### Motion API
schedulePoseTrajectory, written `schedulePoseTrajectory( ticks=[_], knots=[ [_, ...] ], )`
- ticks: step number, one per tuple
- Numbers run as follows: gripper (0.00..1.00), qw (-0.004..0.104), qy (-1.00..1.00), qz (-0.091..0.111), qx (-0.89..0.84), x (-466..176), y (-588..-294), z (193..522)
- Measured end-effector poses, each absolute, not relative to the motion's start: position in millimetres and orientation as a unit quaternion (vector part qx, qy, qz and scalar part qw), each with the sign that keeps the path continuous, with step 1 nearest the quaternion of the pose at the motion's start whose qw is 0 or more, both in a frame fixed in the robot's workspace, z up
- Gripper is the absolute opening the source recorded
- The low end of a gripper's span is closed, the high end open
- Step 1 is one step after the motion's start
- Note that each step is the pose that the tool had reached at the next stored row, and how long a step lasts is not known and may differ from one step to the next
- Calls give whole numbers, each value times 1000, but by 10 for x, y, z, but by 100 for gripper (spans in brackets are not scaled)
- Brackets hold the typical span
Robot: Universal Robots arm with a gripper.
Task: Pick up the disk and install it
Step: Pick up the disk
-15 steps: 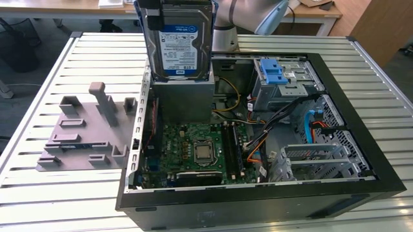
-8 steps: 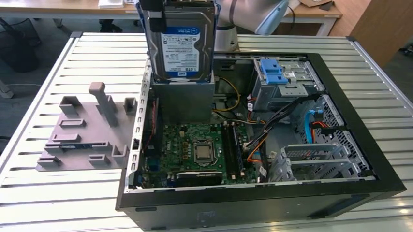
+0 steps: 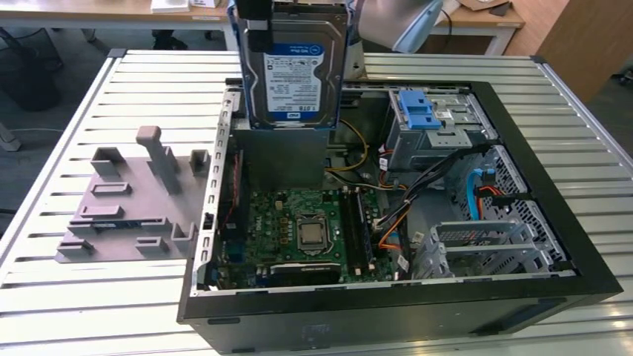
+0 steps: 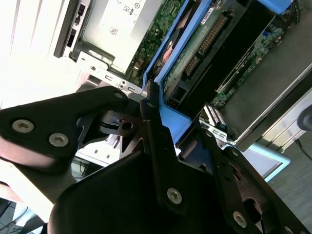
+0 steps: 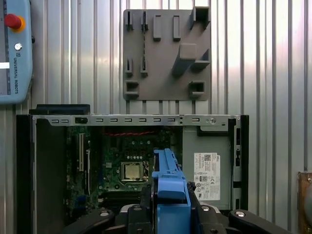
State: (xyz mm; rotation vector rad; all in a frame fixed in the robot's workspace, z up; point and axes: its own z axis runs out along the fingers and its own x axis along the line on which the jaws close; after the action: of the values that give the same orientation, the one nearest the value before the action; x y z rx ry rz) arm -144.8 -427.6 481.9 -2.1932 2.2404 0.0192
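Silver metal framed in blue plastic, the one disk (image 3: 293, 74) hung upright over the open computer case (image 3: 396, 304) in the exterior view, at the 12 o'clock end of the case's interior. Its long axis ran vertically. One short end pointed down toward the grey power-supply box (image 3: 282, 152) and the other up into the gripper (image 5: 170, 207). Its single white-and-blue label faced the exterior camera and carried small print. In the second wrist view, the face turned away showed a green circuit board (image 4: 195, 48).

The gripper's black fingers (image 4: 156, 146) were clamped on the blue bracket (image 5: 169, 180) from either side, holding the disk clear of the slatted metal table (image 3: 148, 297).

At 9 o'clock of the case lay one grey fixture plate (image 3: 129, 215). At 2 o'clock inside the case sat one blue latch (image 3: 420, 111) on its metal cage. One white sticker (image 5: 206, 170) marked the power-supply box, and one processor socket (image 3: 311, 231) sat on the motherboard.
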Motion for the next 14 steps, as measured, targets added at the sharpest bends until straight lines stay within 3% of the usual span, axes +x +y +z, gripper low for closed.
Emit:
schedulePoseTrajectory(
  ticks=[14],
  knots=[
    [36, 3, 715, 6, -700, -1192, -4277, 4816]
  ],
)
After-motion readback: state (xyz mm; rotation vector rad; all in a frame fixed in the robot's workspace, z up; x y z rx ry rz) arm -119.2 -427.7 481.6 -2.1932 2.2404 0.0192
